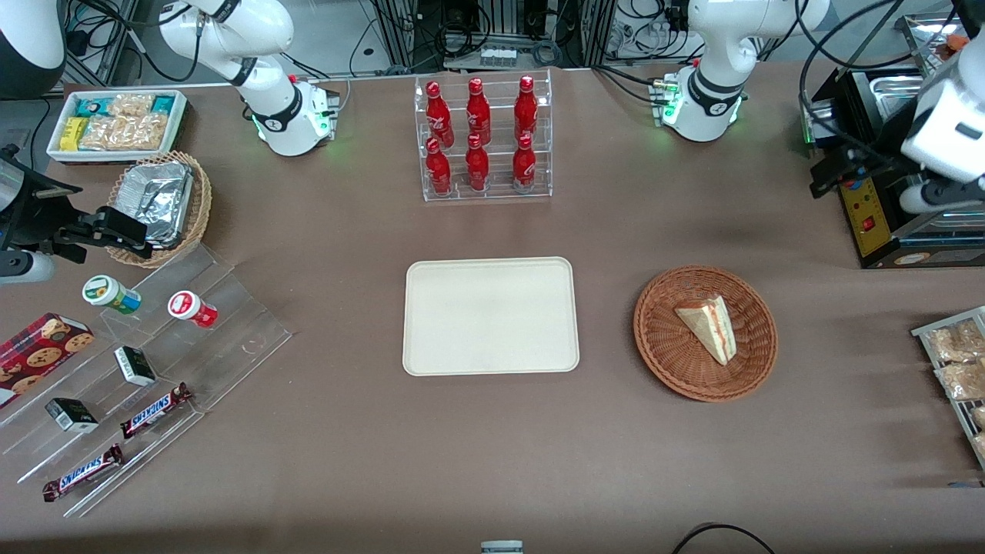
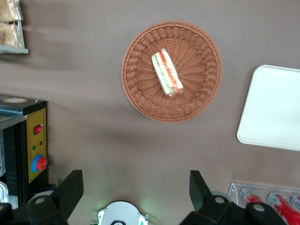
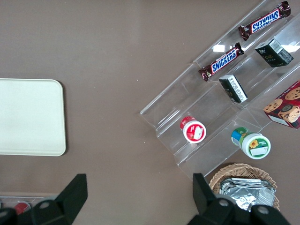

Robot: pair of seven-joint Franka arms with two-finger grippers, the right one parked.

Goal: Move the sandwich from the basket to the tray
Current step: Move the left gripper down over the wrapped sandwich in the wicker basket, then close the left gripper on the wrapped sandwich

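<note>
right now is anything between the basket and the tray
No, in the front view only bare tablecloth separates the basket from the tray; the open hand hovers high above.

One tray (image 1: 431,338). Farther from the front camera than it, six red bottles (image 1: 477,161). Toward the working arm's end from it, one basket (image 1: 669,358), one sandwich (image 1: 709,327), one gripper (image 2: 136,183) with fingers spread.

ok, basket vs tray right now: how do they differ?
The basket is round, reddish-brown wicker; the tray is a flat cream-white rectangle with rounded corners. The basket holds the sandwich; the tray holds nothing. The basket lies toward the working arm's end; the tray sits mid-table, in front of the bottle rack. Both rest on the brown table, apart from each other. The gripper is high above the table, open.
</note>
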